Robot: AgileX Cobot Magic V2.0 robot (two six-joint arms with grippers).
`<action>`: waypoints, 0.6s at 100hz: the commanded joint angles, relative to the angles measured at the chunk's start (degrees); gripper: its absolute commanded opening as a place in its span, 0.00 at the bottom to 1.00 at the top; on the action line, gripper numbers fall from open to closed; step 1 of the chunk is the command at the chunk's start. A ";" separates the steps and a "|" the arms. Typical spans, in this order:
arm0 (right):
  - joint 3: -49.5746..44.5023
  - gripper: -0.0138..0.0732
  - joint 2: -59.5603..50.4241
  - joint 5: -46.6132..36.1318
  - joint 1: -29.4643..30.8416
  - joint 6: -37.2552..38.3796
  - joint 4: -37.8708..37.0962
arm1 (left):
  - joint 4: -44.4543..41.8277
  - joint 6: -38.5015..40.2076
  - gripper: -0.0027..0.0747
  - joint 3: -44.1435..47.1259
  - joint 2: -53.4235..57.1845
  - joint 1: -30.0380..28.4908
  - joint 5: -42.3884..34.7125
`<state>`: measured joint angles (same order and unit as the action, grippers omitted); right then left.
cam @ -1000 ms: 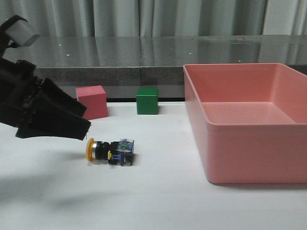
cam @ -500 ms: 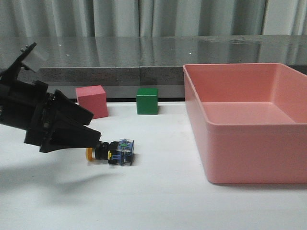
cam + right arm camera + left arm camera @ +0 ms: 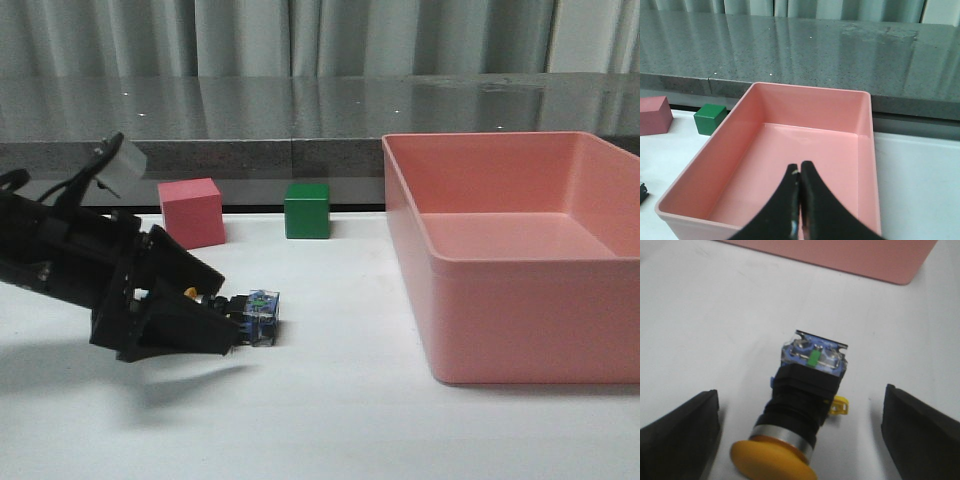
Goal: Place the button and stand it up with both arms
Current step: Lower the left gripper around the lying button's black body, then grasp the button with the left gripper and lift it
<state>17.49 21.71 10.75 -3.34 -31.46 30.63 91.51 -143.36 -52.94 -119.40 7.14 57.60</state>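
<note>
While you look over the front view, your left hand [image 3: 215,320] sits low over the white counter [image 3: 330,420] on the left side, its black fingers [image 3: 180,335] reaching to the right around the cap end of the push-button [image 3: 250,317]. That button lies on its side on the counter, left of the pink bin [image 3: 520,300] and nearer to you than the two cubes. Its clear bluish contact block points right toward the bin; its yellow cap is mostly hidden behind the fingers in this view.

From the left wrist view you can see the push-button [image 3: 802,415] between the two black fingers [image 3: 680,435], with bare counter showing on both sides of it. The hand is spread wide and neither finger touches the button. The yellow mushroom cap faces the wrist, then the silver ring, the black body, and the bluish block with a green tab farthest from the wrist. A small yellow tab sticks out from the body's side.

Far behind the button stand a pink cube [image 3: 192,212] and, to its right, a green cube [image 3: 306,210], apart from each other.

Your right hand [image 3: 800,200] hangs above the pink bin [image 3: 740,170], its fingers pressed together with nothing between them.
</note>
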 commanded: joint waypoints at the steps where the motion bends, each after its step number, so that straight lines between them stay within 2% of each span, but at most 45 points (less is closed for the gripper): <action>1: 1.49 0.09 0.24 -3.64 0.21 -0.14 0.61 | 2.12 -0.29 0.83 -1.02 1.21 0.72 2.84; 16: 1.49 0.09 0.24 -3.64 0.21 -0.14 0.61 | 1.61 -0.29 0.83 -1.02 -0.04 0.61 2.72; 22: 1.49 0.09 0.24 -3.64 0.21 -0.14 0.61 | 1.53 -0.29 0.79 -1.02 -0.04 0.61 2.72; 34: 1.49 0.09 0.24 -3.64 0.21 -0.14 0.61 | 1.38 -0.29 0.56 -1.02 -0.04 0.61 2.96; 53: 1.49 0.09 0.24 -3.64 0.21 -0.14 0.61 | -3.12 -0.29 0.08 -1.02 0.62 0.61 3.43; 57: 1.49 0.09 0.24 -3.64 0.21 -0.14 0.61 | -5.48 -0.29 0.01 -1.02 1.32 0.61 3.78; 60: 1.49 0.09 0.24 -3.64 0.21 -0.14 0.61 | -7.04 -0.17 0.01 -1.02 2.01 0.61 4.02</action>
<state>17.49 21.71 10.75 -3.34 -31.46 30.63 88.98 -144.11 -53.46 -121.08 7.45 59.20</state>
